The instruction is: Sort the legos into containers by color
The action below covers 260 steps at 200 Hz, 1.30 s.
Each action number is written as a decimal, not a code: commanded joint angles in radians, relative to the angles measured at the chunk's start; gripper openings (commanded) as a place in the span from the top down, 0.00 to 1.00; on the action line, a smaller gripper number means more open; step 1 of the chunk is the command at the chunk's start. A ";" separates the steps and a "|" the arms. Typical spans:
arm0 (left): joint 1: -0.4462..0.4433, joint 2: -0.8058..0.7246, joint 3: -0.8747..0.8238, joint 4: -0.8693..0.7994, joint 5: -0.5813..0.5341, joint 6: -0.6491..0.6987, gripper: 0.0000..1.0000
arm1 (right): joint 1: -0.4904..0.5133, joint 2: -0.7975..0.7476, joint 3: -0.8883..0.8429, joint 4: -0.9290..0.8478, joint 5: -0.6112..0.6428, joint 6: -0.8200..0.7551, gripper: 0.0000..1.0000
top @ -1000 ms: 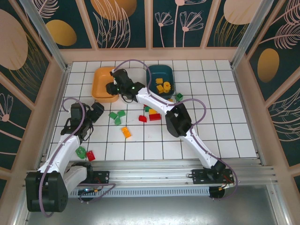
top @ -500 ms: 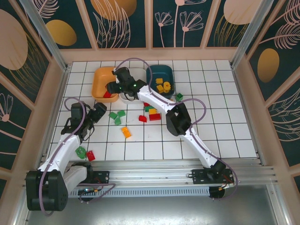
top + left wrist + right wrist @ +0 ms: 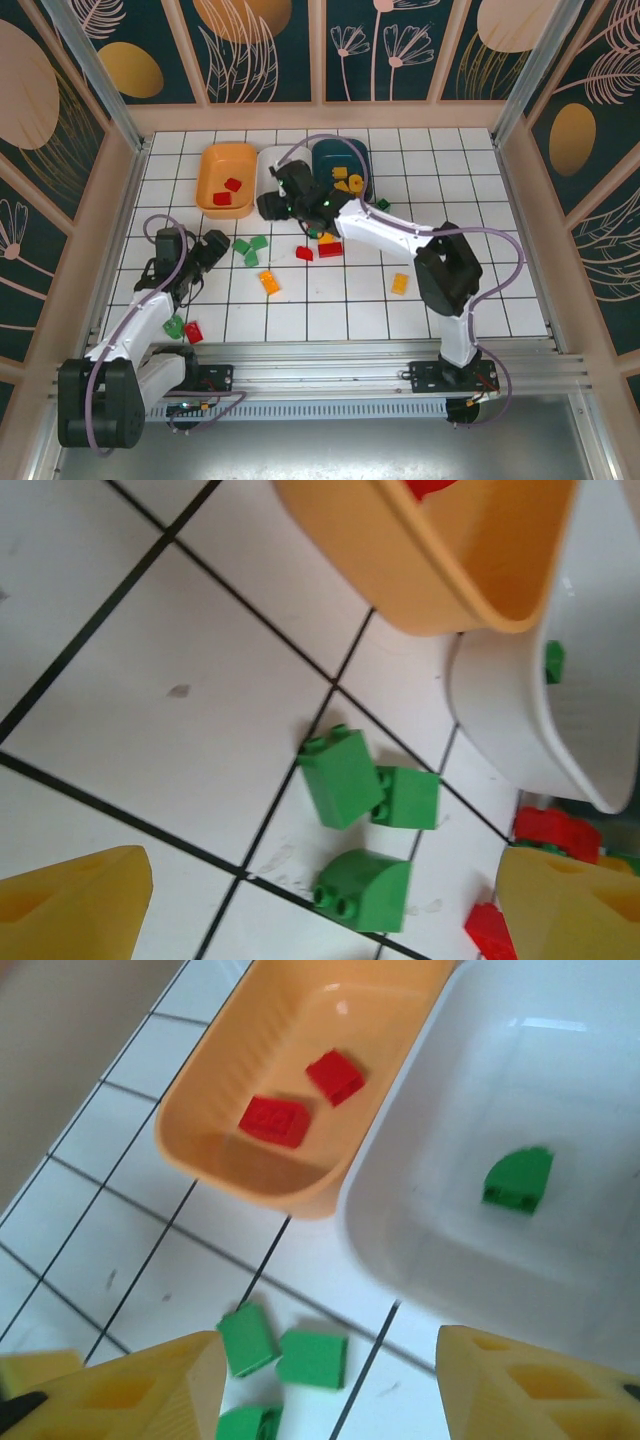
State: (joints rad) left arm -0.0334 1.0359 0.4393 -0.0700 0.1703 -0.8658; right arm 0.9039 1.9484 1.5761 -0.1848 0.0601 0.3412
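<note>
Left fingers [image 3: 70, 905] gaping wide, empty, hovering near three green legos [image 3: 340, 780], studded, lying loose on table [image 3: 150, 680]; lining up a pick, I'm judging. Orange tray [image 3: 250, 1175], glossy, rounded, holding two red bricks [image 3: 275, 1120]. White tray [image 3: 420, 1250] cradling one green wedge [image 3: 518, 1180]. Right fingers [image 3: 540, 1390] spreading wide, empty, hanging above both trays. Teal tray [image 3: 362, 152] holding yellow ones [image 3: 348, 183].

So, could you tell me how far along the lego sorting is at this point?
Partway. Done: two red legos in the orange tray, one green lego in the white tray, several yellow ones in the teal tray. In hand: nothing; left gripper and right gripper have open, empty jaws. Left: roughly a dozen loose legos on the table.
</note>
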 commanded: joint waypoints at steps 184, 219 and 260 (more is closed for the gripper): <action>0.006 -0.065 -0.051 0.055 -0.109 -0.084 0.01 | 0.170 0.421 0.190 -0.050 0.090 0.090 0.44; 0.007 -0.061 -0.044 0.053 -0.113 -0.081 0.01 | 0.184 0.336 0.120 -0.004 0.116 0.070 0.68; 0.007 -0.059 -0.004 0.033 -0.118 -0.072 0.02 | 0.170 0.147 0.036 0.046 0.127 0.035 0.71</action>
State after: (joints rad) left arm -0.0334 0.9741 0.3840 -0.0238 0.0612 -0.9588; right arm 1.0809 2.2635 1.6512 -0.1703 0.1406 0.4103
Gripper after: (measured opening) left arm 0.985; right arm 0.336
